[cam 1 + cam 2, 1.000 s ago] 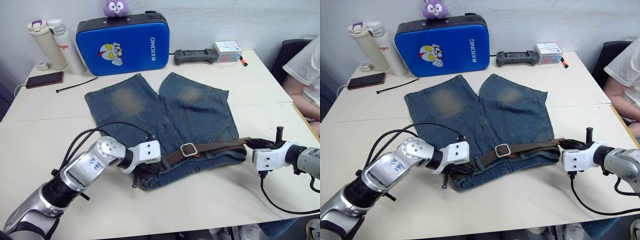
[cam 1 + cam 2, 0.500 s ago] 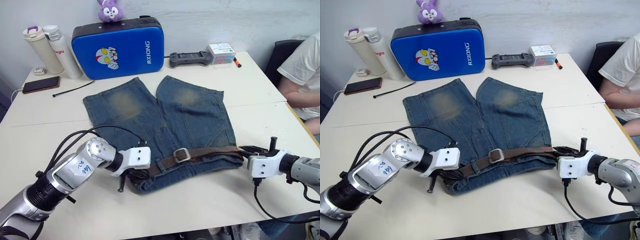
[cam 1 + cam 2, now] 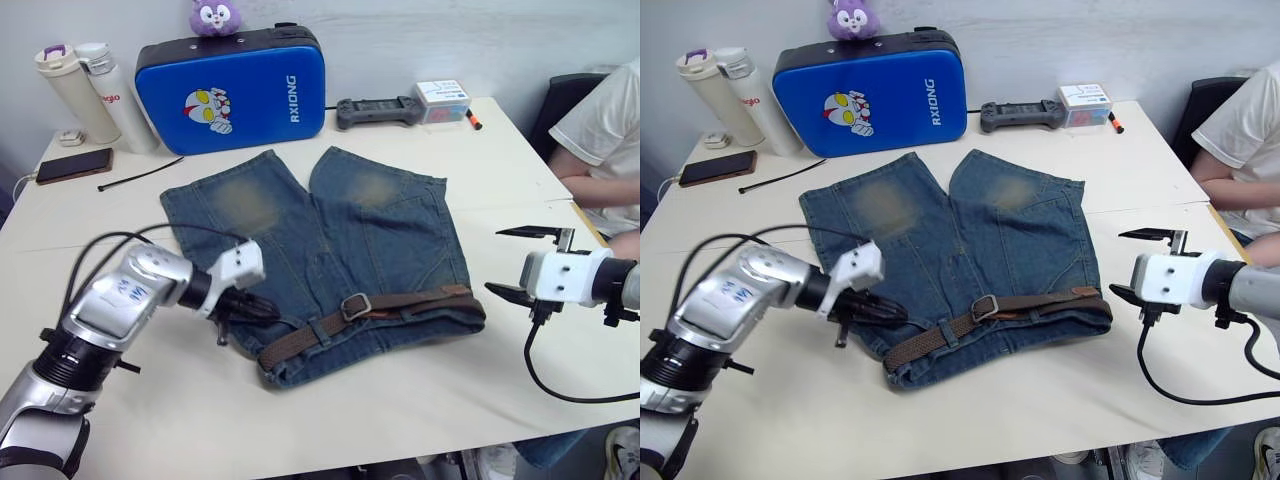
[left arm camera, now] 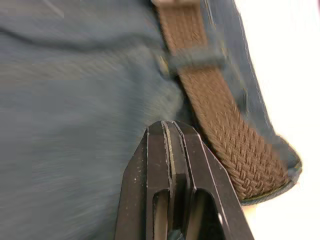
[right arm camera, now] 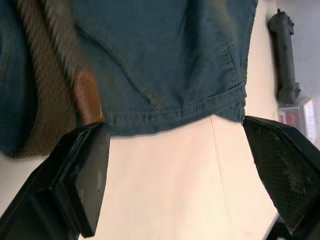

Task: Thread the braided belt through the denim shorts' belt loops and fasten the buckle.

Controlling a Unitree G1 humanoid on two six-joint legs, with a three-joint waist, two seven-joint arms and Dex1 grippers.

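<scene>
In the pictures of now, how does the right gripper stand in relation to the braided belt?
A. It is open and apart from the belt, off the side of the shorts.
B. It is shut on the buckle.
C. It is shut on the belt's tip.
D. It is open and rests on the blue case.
A: the right gripper has its fingers spread wide and hangs beside the denim shorts, clear of the braided belt, which lies along the waistband.

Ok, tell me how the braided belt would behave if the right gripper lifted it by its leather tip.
The braided belt would probably sag: it is woven and already bends along the waistband of the denim shorts. It would likely drag the shorts, since a belt loop crosses it. The metal buckle may weigh that stretch down. The right gripper is open, beside the shorts.
</scene>
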